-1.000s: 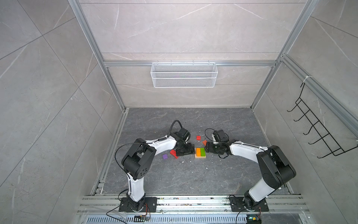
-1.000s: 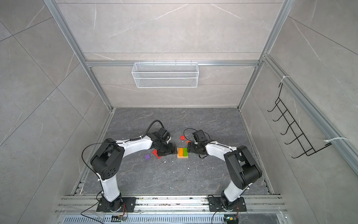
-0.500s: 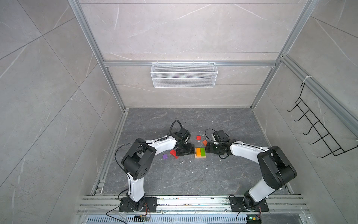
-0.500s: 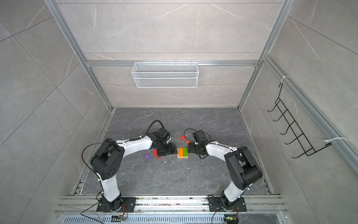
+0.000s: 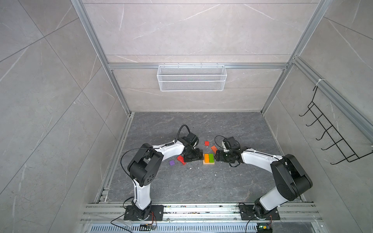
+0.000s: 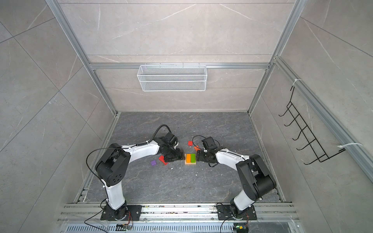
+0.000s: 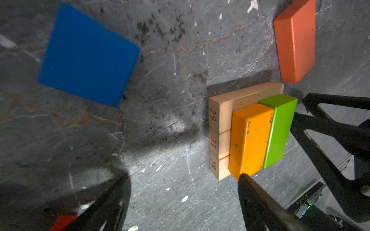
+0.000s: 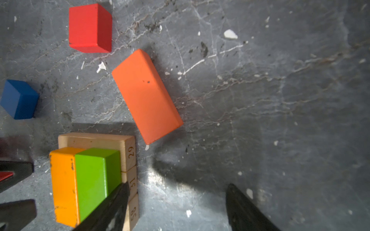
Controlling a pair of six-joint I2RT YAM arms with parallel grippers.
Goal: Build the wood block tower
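Observation:
The tower (image 5: 208, 159) is low: three tan bars (image 7: 219, 128) side by side, with an orange bar (image 7: 249, 138) and a green bar (image 7: 279, 130) laid across them. My left gripper (image 7: 180, 192) is open at the tower's left side, one fingertip (image 7: 245, 180) against the orange bar's corner. On the opposite side my right gripper (image 8: 177, 190) is open, one finger (image 8: 120, 194) against the green bar and the tan base. Loose wood blocks lie around: blue cube (image 8: 19, 99), red cube (image 8: 90, 28), orange-red bar (image 8: 147, 96), red bar (image 5: 181, 159), purple cube (image 5: 171, 162).
A white wire basket (image 5: 191, 77) hangs on the back wall and a black hook rack (image 5: 331, 141) on the right wall. Aluminium rails (image 5: 201, 209) run along the front edge, where both arm bases stand. White chips speckle the grey floor (image 5: 191, 181).

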